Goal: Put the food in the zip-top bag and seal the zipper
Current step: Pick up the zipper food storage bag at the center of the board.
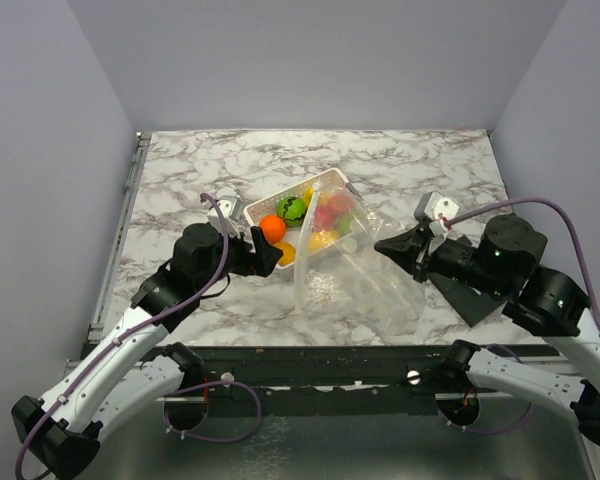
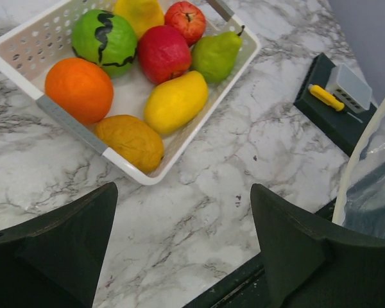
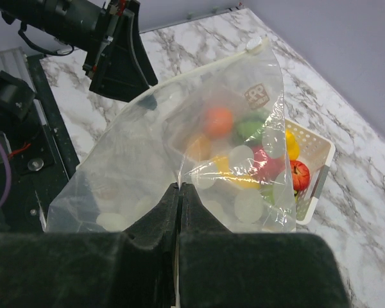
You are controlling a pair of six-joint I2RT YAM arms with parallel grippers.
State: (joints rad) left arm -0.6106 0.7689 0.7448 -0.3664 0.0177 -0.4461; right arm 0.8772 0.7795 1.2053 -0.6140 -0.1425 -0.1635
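The food, several glossy toy fruits, lies in a white slotted basket (image 1: 332, 183): an orange (image 2: 79, 90), a green melon (image 2: 104, 37), a red fruit (image 2: 163, 54), a pear (image 2: 215, 55) and a yellow mango (image 2: 175, 101). My left gripper (image 2: 183, 189) is open and empty, just short of the basket's near corner (image 1: 263, 252). My right gripper (image 3: 179, 186) is shut on a fold of the zip-top bag (image 3: 147, 160), holding it upright beside the basket (image 1: 365, 285). The zipper (image 3: 212, 61) runs along the bag's left edge, a white strip (image 1: 305, 250).
A dark flat block with a yellow piece (image 2: 333, 106) lies on the marble beyond the bag. The table's dark front rail (image 2: 244, 289) runs along the near edge. Grey walls close in the left, the right and the back.
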